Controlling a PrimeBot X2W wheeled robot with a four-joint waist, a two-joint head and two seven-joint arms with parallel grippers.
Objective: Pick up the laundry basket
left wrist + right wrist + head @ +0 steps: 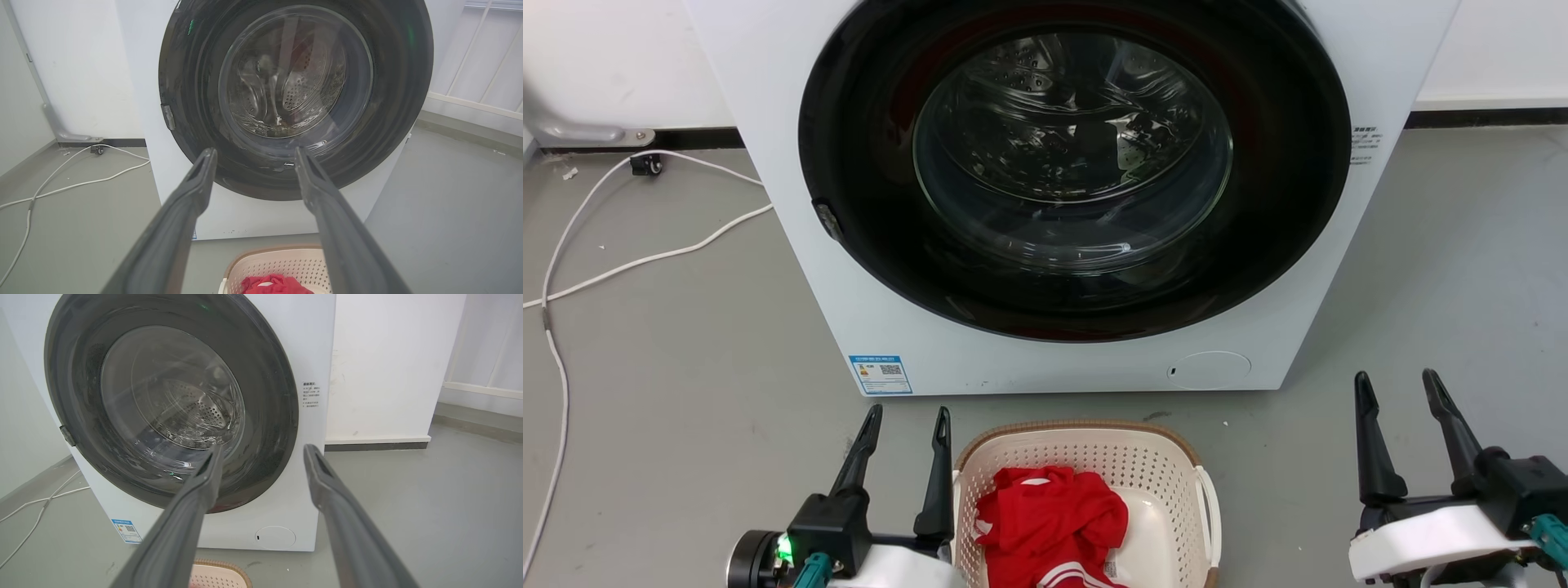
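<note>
The laundry basket is sitting on the floor at 6 o'clock in the head view, directly in front of the washing machine, which is looming at 12. A red garment is lying crumpled inside, so I'm judging the load light. The perforated plastic walls are likely flexing a little under a squeeze, while the brown rim is probably the stiffest line. The white side handle at the basket's 3 o'clock is looking like the natural hold, with its twin presumably at 9 o'clock, though that one is hidden.

The left tool is hovering just beside the basket at 9 o'clock, fingers spread wide and holding nothing. The right tool is waiting out at 3 o'clock, well apart from the basket, fingers equally wide and empty.

Room for moving: bare floor is lying open on both flanks. The machine's front is standing near at 12 o'clock, so lifting straight up is looking safer than swinging forward. A white cable is trailing far off at 10 o'clock.
</note>
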